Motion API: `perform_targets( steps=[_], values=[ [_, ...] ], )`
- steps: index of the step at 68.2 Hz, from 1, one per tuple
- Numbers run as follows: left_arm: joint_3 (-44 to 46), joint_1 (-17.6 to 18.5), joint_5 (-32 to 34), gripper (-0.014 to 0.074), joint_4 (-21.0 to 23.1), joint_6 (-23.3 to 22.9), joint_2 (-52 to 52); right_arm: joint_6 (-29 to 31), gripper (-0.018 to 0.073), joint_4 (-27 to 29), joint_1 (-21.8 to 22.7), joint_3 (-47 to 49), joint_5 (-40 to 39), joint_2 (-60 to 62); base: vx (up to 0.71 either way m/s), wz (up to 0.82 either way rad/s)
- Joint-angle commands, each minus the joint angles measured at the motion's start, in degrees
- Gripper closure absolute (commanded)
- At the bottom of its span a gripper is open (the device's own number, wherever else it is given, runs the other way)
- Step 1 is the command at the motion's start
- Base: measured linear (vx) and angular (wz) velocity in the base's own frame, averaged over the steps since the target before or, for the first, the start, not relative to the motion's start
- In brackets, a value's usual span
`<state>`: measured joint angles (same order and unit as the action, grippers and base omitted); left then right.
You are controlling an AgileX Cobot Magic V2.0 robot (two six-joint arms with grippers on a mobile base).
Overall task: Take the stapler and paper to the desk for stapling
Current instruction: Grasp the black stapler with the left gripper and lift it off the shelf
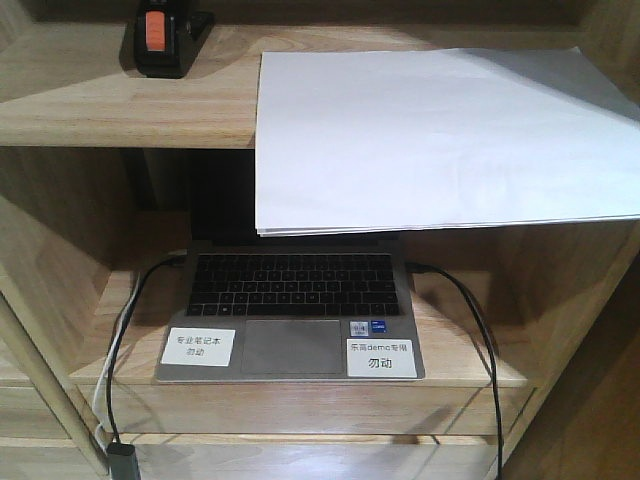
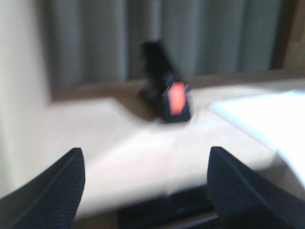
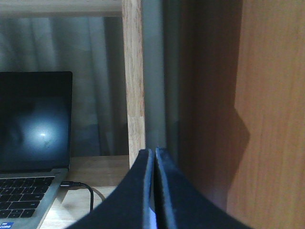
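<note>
In the left wrist view the left gripper fills the lower corners, its two fingers wide apart and holding nothing. In the right wrist view the right gripper sits at bottom centre with its fingers pressed together on nothing, close to a wooden post and a side panel on the right. The job looks to be at the reaching stage, with neither item picked up. Beyond the left fingers lies the front edge of the shelf, then open board, then the stapler at centre frame, though that picture is blurred. The next move probably calls for carrying the open fingers over that edge to close on the stapler. The paper lies in the upper right of the front view, apart from the stapler, overhanging the shelf edge above the laptop. That free overhang offers a pinching place, once the right fingers open. The desk is not in view.
</note>
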<state>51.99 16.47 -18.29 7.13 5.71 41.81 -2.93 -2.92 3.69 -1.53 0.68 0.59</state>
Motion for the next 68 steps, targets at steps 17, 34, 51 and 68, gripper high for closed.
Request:
perform_targets(
  steps=[17,34,51,68],
  values=[
    [20.2,4.4,-2.1,0.0083,-0.6,0.5,18.9,0.2,0.0569,-0.6,0.3,-0.3,-4.4,0.5,0.00,0.00],
    [36.8,4.6,-9.3,0.0083,-0.7,-0.2,31.8,0.2,0.0569,-0.6,0.3,-0.3,-4.4,0.5,0.00,0.00],
    [56.2,4.6,-18.5,0.0083,-2.5,-3.0,43.0,0.2,0.0569,-0.6,0.3,-0.3,-4.4,0.5,0.00,0.00],
    [72.2,4.6,-31.0,0.0083,-8.1,-9.9,53.2,0.2,0.0569,-0.6,0.3,-0.3,-4.3,0.5,0.00,0.00]
  ],
)
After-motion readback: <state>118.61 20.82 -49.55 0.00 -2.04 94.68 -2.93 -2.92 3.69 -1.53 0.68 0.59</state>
